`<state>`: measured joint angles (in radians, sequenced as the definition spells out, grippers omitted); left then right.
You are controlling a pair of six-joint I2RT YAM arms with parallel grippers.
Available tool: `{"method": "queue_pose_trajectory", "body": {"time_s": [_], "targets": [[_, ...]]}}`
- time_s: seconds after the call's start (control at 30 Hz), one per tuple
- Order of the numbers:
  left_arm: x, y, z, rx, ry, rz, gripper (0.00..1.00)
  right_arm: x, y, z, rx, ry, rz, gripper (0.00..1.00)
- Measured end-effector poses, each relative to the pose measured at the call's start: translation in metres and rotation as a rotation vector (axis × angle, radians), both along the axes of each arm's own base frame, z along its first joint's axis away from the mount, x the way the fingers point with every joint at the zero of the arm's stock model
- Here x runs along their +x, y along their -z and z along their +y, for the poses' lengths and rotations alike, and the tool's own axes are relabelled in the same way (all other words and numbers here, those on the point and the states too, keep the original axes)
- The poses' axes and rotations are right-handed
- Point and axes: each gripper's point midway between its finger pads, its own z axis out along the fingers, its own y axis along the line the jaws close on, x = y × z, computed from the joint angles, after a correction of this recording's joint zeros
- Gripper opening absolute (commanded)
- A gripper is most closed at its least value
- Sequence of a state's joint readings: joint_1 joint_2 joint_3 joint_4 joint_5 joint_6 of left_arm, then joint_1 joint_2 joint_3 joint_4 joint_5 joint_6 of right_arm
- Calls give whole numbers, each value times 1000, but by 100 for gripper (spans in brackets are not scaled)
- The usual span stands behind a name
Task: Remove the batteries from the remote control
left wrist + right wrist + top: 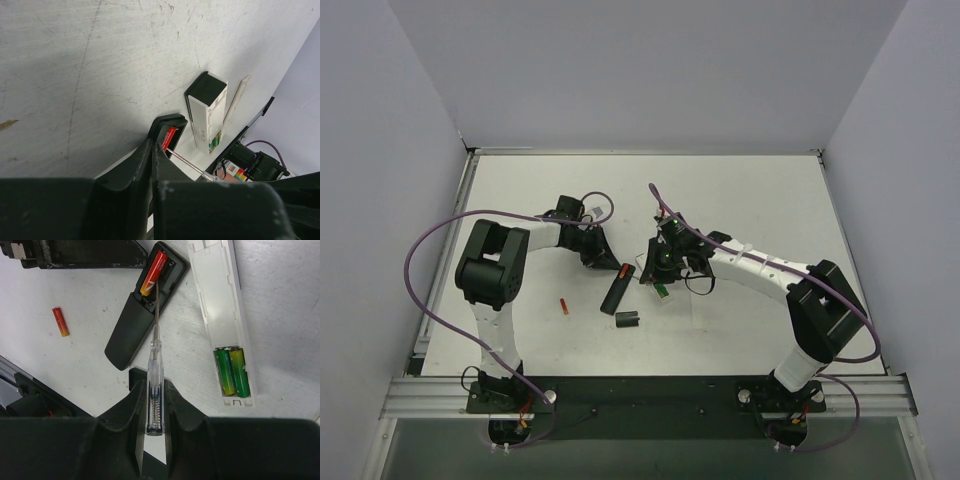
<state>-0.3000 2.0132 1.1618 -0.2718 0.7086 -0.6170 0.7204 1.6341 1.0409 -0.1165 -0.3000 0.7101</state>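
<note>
A black remote (132,322) lies open with one red battery (154,267) in its compartment. My right gripper (154,382) is shut on a clear-handled screwdriver (154,360), and the tip touches that battery. A second red battery (60,321) lies loose on the table (564,306). A white remote (220,305) lies open with two green batteries (232,371) inside. My left gripper (152,142) is shut and empty, its tips at the black remote's battery end (170,125).
A short black block (627,320) lies just in front of the black remote (617,290). A long thin white strip (237,100) lies beside the white remote (205,110). Both grippers (603,258) (658,272) crowd the table's middle.
</note>
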Motion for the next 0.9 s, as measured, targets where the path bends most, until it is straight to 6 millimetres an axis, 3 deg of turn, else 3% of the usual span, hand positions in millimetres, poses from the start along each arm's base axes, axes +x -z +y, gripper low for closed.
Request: {"method": "queue_pose_trajectory", "body": {"time_s": [0.33,0.9], "targets": [[-3,2,0,-1,-1,8,14,0,2,0,9,22,19,0],[-2,2,1,0,-3,8,14,-12,34,2,123,33,67,0]]}}
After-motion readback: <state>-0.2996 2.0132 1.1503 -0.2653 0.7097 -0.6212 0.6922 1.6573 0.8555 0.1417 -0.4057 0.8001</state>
